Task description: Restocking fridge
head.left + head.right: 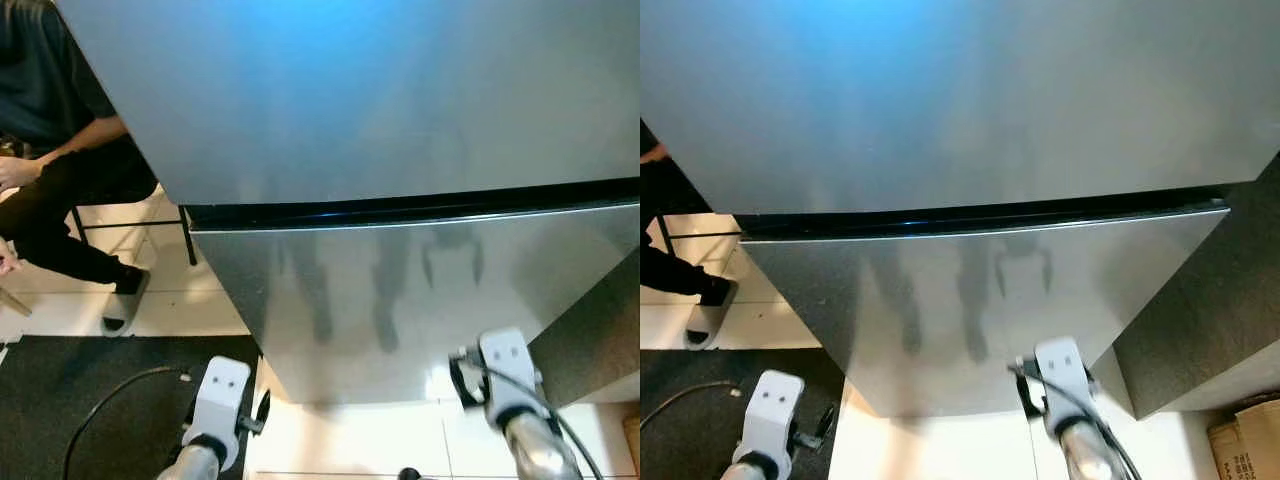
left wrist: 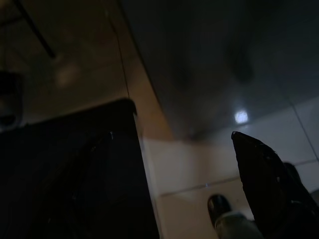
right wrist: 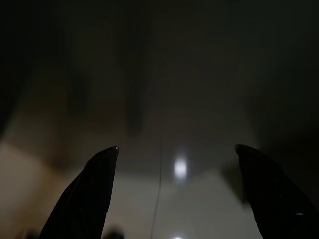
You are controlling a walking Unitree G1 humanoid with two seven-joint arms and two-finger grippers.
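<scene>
A stainless steel fridge fills the view straight ahead, both doors closed. Its upper door [image 1: 380, 90] and lower door [image 1: 400, 290] are split by a dark seam [image 1: 400, 212]. Both arms hang low in front of the lower door, the left wrist [image 1: 222, 395] and the right wrist [image 1: 505, 375] pointing down at the floor. In the right wrist view my right gripper [image 3: 177, 147] is open and empty, the fridge's base ahead of it. My left gripper [image 2: 172, 134] also looks open, with one finger [image 2: 264, 179] showing over the tiles. Neither holds anything.
A person [image 1: 50, 150] in dark clothes sits on a chair at the left, feet on the white tiles. A black mat [image 1: 90, 400] with a cable [image 1: 110, 395] lies at my lower left. A dark cabinet [image 1: 600, 330] flanks the fridge's right, with a cardboard box [image 1: 1250, 440] below it.
</scene>
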